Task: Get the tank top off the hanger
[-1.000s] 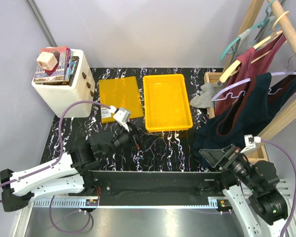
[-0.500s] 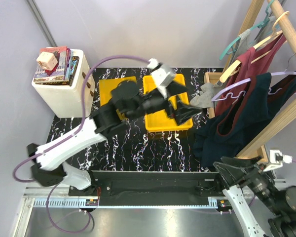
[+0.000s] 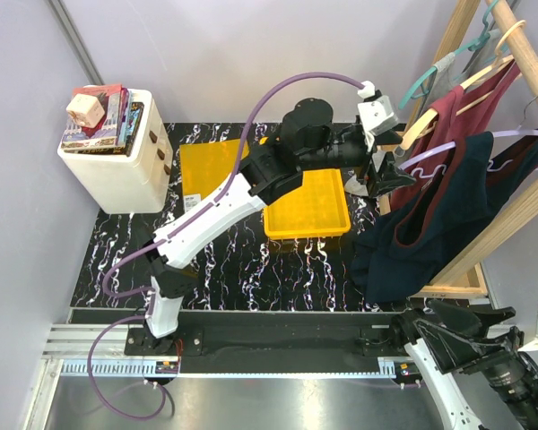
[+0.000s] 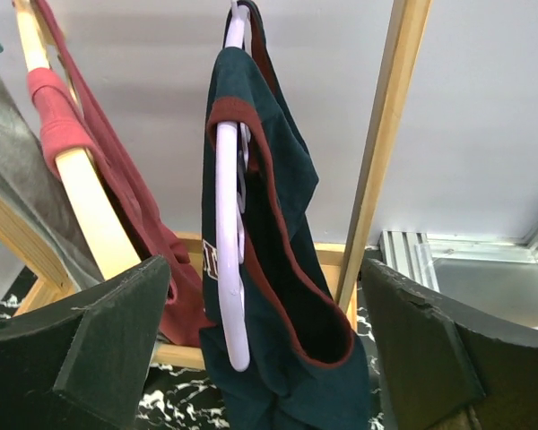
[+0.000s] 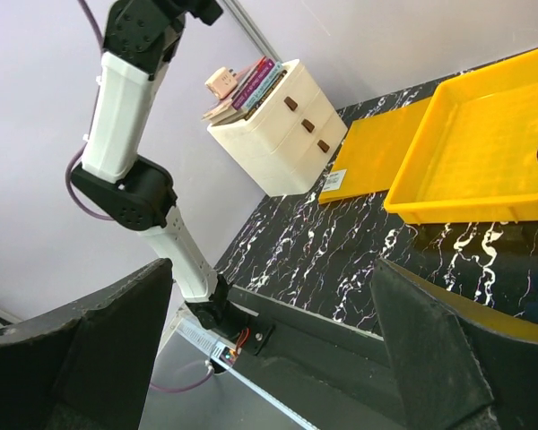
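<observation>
While the left gripper (image 3: 387,172) is hovering wide open at the far right before the tank top (image 4: 273,206) on its lilac hanger (image 4: 229,269) (apparently not touching), the right gripper (image 5: 264,340) is sitting near, likewise spread, empty.

Tank top (image 3: 466,202): dark green, maroon binding at neck and armholes. It is still hung on a pale lilac plastic hanger (image 4: 227,269), with one strap over the hanger's arm. The body droops slack beside the wooden rack (image 4: 379,152). The hem is bunched low, possibly touching the counter (image 3: 251,269).
</observation>
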Available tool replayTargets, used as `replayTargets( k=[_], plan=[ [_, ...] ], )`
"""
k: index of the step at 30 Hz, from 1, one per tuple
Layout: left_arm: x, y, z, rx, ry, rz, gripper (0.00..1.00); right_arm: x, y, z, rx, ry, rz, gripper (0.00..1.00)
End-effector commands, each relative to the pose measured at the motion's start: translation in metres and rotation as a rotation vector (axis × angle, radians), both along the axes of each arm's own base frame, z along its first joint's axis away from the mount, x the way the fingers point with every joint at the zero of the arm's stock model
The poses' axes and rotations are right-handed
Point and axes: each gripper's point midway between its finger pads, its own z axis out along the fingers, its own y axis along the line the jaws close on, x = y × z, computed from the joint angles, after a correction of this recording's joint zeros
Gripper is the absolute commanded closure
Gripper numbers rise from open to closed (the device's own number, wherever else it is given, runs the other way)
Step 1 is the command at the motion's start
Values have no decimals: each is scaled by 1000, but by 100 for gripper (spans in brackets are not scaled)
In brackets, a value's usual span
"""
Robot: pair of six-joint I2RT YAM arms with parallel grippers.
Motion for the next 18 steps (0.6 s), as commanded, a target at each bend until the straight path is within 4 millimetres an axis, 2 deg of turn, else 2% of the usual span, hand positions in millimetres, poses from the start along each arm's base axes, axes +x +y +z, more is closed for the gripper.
replayTargets(
  k=[1, 4, 7, 14, 18],
  plan=[
    [3, -1, 28, -84, -84, -26, 8, -7, -5, 6, -19, -40, -21, 0],
    [18, -15, 13, -81, -76, -6, 9, -9, -7, 8, -20, -51, -25, 0],
    [29, -24, 7, -101, -56, 15, 15, -10, -7, 9, -22, -57, -24, 0],
    [24, -48, -4, -157, 29, -74, 30, -11, -8, 9, -31, -66, -31, 0],
    [17, -58, -10, -166, 56, -110, 51, -12, -9, 9, -31, -66, -35, 0]
  ],
)
